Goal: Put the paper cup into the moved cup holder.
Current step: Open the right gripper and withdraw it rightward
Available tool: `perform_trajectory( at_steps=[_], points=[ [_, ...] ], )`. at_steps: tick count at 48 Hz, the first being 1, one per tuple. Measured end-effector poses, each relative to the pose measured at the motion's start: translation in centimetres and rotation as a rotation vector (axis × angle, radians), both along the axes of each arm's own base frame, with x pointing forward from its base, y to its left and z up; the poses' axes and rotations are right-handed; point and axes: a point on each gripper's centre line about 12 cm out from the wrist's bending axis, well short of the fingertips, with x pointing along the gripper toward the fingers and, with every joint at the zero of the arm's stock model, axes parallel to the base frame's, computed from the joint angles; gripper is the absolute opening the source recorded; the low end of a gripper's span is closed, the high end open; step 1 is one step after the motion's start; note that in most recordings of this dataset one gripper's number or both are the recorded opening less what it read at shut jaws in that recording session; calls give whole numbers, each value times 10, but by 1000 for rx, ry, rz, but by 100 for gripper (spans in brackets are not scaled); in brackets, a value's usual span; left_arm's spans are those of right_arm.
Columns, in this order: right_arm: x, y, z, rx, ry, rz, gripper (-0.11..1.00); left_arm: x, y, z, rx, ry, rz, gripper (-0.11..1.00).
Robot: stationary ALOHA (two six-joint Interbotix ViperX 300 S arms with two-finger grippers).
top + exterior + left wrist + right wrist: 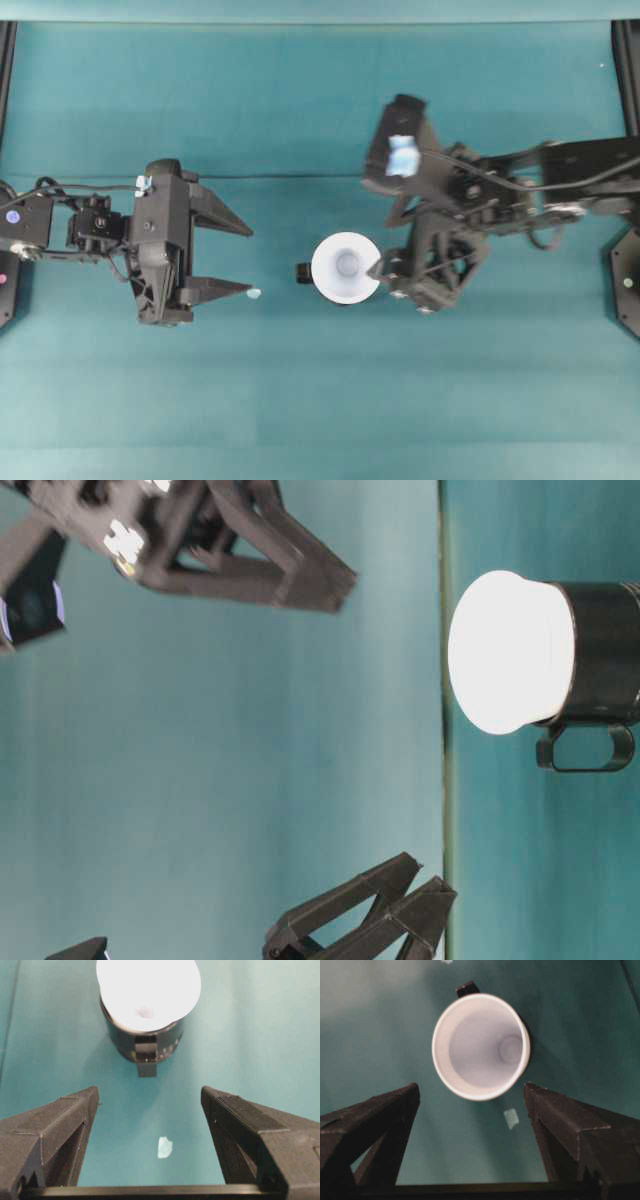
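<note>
Showing the paper cup (345, 267) seated in the cup holder (145, 1040) at mid-counter; both tools, left (235, 258) and right (470, 1125), gape empty. You risk toppling it by brushing the rim.

Paper cup (480, 1046) is plain white paper, matt, smooth inside; cup holder (145, 1042) is glossy black with bright highlights on its wall (looks like plastic or glazed, cannot tell which). Table cover (300, 400) is teal, matt, cloth-like, with a seam line across it. Both left gripper (245, 260) and right gripper (472, 1110) are black hard plastic, dull finish with faint ridged layers on the fingers (240, 1120).
</note>
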Motion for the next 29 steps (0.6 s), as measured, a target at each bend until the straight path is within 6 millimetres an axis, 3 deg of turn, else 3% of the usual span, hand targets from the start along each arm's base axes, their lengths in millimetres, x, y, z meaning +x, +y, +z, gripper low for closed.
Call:
perform_trajectory(
  at_steps=[14,29],
  points=[
    [-23,0,11,-1,-60,0,92,0,0,0,-1,0,-1,83],
    [-35,2,15,-4,-104,7,92,0,0,0,0,-2,0,83]
  ],
)
